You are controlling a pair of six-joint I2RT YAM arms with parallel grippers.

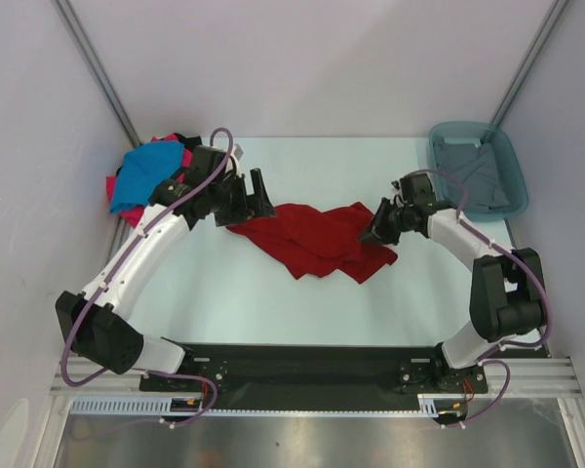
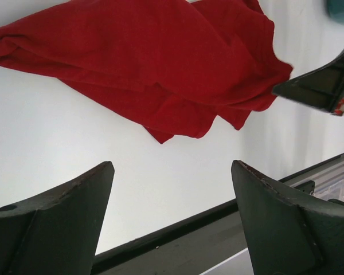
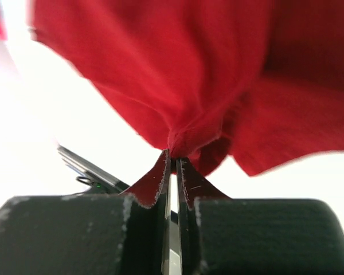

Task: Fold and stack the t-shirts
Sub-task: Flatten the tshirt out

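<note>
The dark red t-shirt (image 1: 317, 239) at mid-frame is soft matt cloth, finely knitted and creased. Under it the table (image 1: 253, 292) is smooth, pale and faintly shiny. The tub (image 1: 516, 174) at upper right is translucent teal plastic, and the grey t-shirt (image 1: 473, 175) in it is matt cloth. The left gripper (image 2: 172, 172) has matt black plastic fingers (image 2: 63, 223), scuffed pale along their edges. The left arm's shell (image 1: 141, 253) is glossy white plastic.

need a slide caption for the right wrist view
Right gripper pinched shut on a bunched edge of the dark red t-shirt, the cloth spreading out beyond it.
</note>
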